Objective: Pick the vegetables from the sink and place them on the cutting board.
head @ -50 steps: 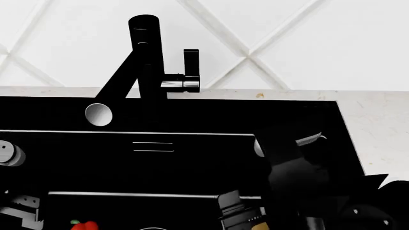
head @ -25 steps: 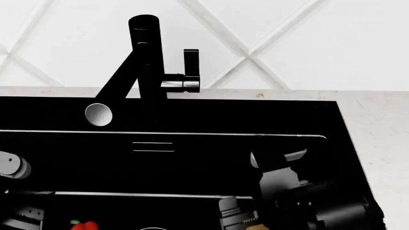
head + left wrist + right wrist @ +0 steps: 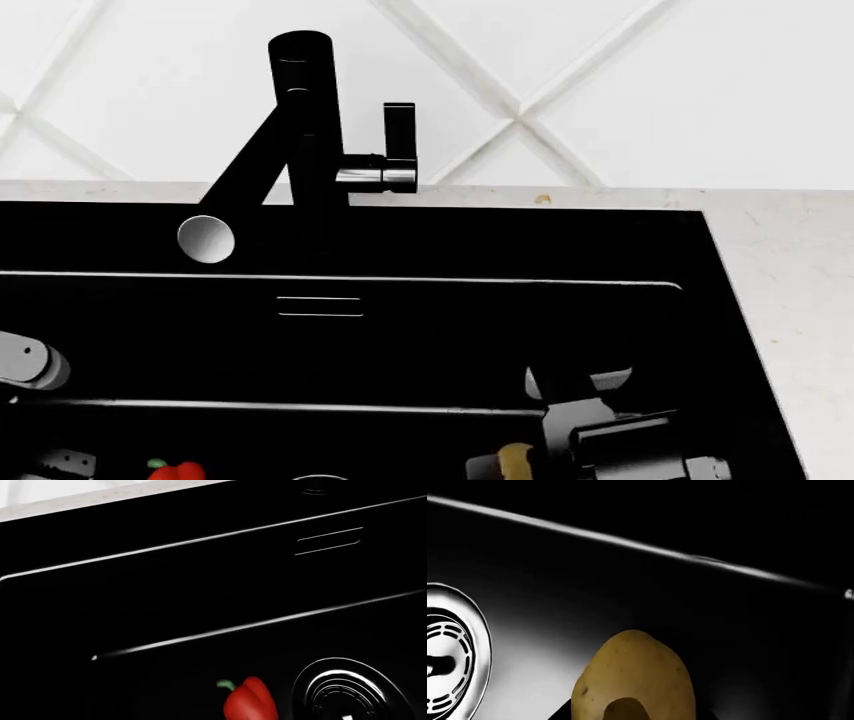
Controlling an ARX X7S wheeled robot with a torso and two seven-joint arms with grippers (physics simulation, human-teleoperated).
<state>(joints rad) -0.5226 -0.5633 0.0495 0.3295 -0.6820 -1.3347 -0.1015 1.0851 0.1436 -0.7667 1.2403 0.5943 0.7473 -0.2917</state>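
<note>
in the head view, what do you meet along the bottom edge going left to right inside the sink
pepper → potato → right tool, all low in the sink.

Potato (image 3: 635, 680) and pepper (image 3: 250, 705) cut off; jaws partly seen.

Your matte black rectangular sink basin (image 3: 400, 340), glossy red bell pepper (image 3: 250, 705) with green stem, speckled tan-yellow oval potato (image 3: 634, 680), ringed black drain (image 3: 347, 695), black faucet (image 3: 300, 130), white diamond-lined wall tiles (image 3: 641, 80).
</note>
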